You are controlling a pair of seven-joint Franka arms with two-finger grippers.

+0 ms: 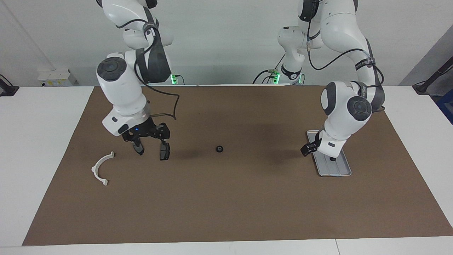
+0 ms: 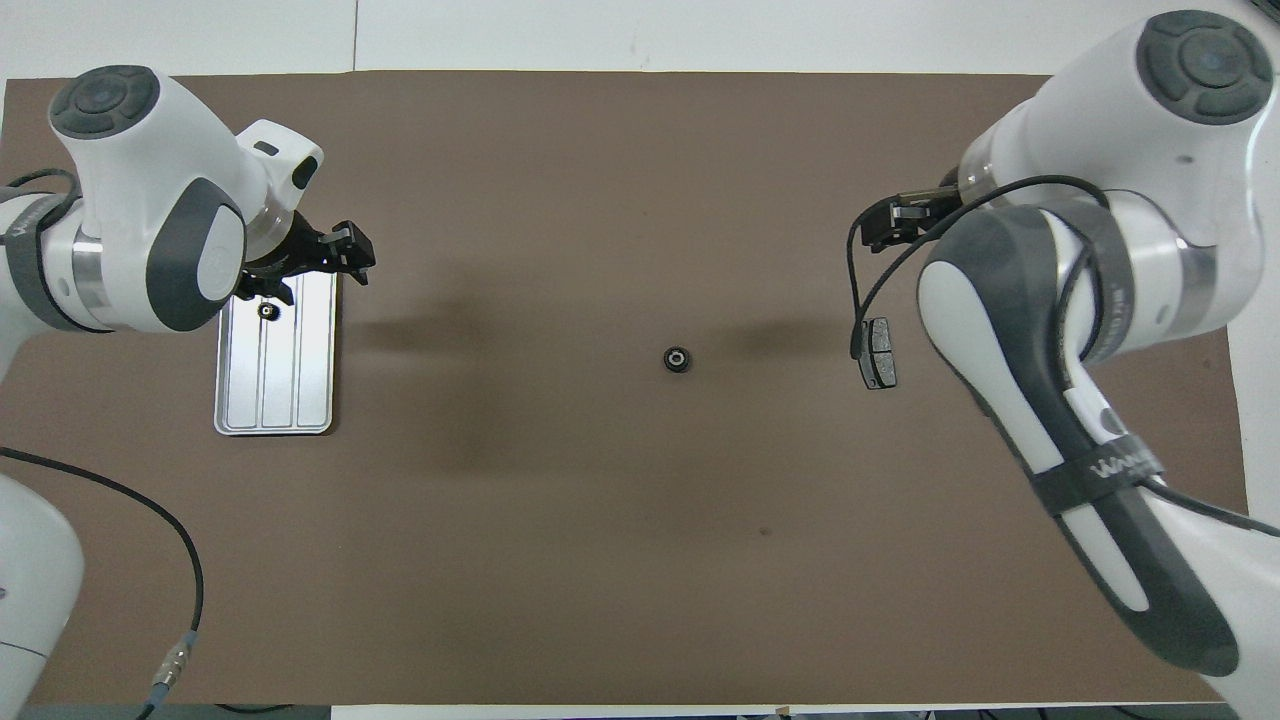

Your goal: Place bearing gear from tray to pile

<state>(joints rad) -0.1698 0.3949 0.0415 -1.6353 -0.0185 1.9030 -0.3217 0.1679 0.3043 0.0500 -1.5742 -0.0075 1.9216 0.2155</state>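
We count two bearing gears: one on the brown mat and one in the single tray. We also see one white bracket, two brake pads, and two arms.

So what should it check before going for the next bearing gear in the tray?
1. One bearing gear lies in the tray: ok.
2. The left gripper is open and empty over the tray's edge: ok.
3. The other bearing gear is at the pile: not ok, it lies mid-mat, apart from the brake pad and white bracket.
4. The right gripper is clear of the brake pad: ok, it hangs open high over it.
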